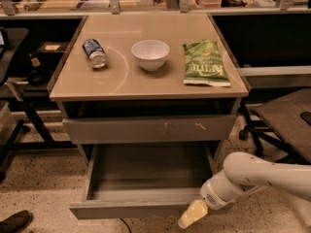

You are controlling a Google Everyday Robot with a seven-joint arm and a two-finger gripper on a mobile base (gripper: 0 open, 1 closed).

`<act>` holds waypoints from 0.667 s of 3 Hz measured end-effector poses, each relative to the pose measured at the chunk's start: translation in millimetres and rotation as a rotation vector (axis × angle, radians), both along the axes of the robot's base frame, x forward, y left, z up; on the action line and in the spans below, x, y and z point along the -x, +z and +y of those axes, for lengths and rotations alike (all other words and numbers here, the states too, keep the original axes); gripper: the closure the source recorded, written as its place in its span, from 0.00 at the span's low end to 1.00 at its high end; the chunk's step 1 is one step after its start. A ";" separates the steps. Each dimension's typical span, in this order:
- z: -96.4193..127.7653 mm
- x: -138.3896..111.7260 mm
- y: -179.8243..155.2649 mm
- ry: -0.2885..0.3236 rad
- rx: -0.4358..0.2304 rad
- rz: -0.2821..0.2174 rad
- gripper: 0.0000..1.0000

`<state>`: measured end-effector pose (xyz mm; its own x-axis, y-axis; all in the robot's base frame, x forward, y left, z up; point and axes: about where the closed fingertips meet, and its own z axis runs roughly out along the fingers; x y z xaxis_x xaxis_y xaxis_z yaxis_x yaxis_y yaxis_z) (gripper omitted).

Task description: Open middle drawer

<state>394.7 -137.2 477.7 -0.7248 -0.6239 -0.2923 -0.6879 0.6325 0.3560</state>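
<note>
The middle drawer (131, 209) stands pulled out at the bottom of the cabinet, its flat grey front facing me and its plain grey inside (146, 169) bare. Above it is the taller grey drawer front with white scratch marks (146, 128), closed. My gripper (192, 214), with a yellowish tip on a white arm (252, 176), is at the right end of the open drawer's front, low near the floor.
On the cabinet top are a tipped can (95, 53), a white bowl (150, 54) and a green chip bag (204, 62). An office chair (284, 120) stands to the right. A desk frame (24, 110) and a shoe (14, 221) are to the left.
</note>
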 end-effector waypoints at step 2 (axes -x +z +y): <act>3.6 -3.0 -32.5 0.033 -0.016 0.049 0.00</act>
<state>397.7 -133.6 445.2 -0.7176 -0.6431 -0.2673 -0.6899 0.6037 0.3996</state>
